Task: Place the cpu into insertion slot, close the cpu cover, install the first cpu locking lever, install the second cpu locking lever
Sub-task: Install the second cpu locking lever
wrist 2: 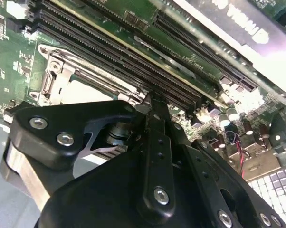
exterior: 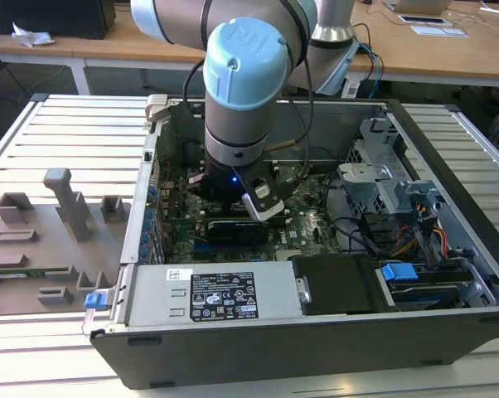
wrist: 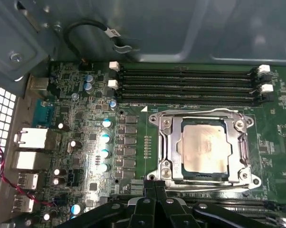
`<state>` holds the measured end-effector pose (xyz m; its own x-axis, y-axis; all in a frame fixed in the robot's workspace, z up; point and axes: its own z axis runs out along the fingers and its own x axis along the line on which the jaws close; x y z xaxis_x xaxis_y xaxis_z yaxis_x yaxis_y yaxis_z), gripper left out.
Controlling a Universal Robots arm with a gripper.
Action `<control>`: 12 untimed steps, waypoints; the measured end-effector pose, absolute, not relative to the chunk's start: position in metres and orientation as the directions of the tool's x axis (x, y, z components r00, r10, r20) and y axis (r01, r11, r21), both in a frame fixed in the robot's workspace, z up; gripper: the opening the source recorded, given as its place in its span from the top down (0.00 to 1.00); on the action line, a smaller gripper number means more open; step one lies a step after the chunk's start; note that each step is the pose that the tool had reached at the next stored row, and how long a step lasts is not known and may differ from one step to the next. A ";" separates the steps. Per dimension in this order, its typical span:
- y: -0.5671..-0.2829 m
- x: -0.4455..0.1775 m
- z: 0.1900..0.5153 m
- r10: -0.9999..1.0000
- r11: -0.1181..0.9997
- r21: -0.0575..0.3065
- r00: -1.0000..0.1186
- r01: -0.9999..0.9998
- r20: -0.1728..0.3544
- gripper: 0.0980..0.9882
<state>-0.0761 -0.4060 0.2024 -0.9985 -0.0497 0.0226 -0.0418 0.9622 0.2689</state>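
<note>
Cpu [wrist: 203, 145] seated in the insertion slot [wrist: 158, 124], cpu cover [wrist: 203, 114] apparently down.
Pincer [wrist: 155, 184] pinched narrow, holding nothing; the chip is light, stiff, fragile, best gripped by its edges.

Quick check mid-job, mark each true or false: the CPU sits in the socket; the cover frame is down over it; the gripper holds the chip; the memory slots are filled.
1. The silvery-grey square cpu sits in the insertion slot. True.
2. The silvery metal cpu cover frames the chip. True.
3. The black gripper carries the chip. False: the chip lies in the socket, with the gripper beside it.
4. The long black memory slots hold cards. False: they look empty.
</note>
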 end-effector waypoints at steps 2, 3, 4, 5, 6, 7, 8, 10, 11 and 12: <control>-0.404 -0.076 0.201 -0.055 0.962 0.269 -0.998 -0.047 0.022 0.99; -0.402 -0.076 0.200 -0.059 0.962 0.269 -0.998 -0.050 0.022 0.99; -0.401 -0.076 0.199 -0.062 0.962 0.269 -0.998 -0.053 0.022 0.99; -0.400 -0.076 0.198 -0.065 0.961 0.269 -0.998 -0.056 0.022 0.99; -0.400 -0.076 0.198 -0.067 0.961 0.269 -0.997 -0.059 0.022 0.99; -0.399 -0.076 0.198 -0.070 0.961 0.269 -0.997 -0.061 0.022 0.99; -0.398 -0.076 0.198 -0.073 0.961 0.269 -0.997 -0.065 0.022 0.99; -0.397 -0.076 0.197 -0.080 0.960 0.270 -0.997 -0.071 0.022 0.99; -0.397 -0.076 0.197 -0.083 0.960 0.270 -0.996 -0.074 0.022 0.99; -0.397 -0.077 0.197 -0.085 0.960 0.270 -0.996 -0.076 0.022 0.99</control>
<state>-0.0773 -0.3965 0.1974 -0.9962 -0.0846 0.0222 -0.0755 0.9599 0.2701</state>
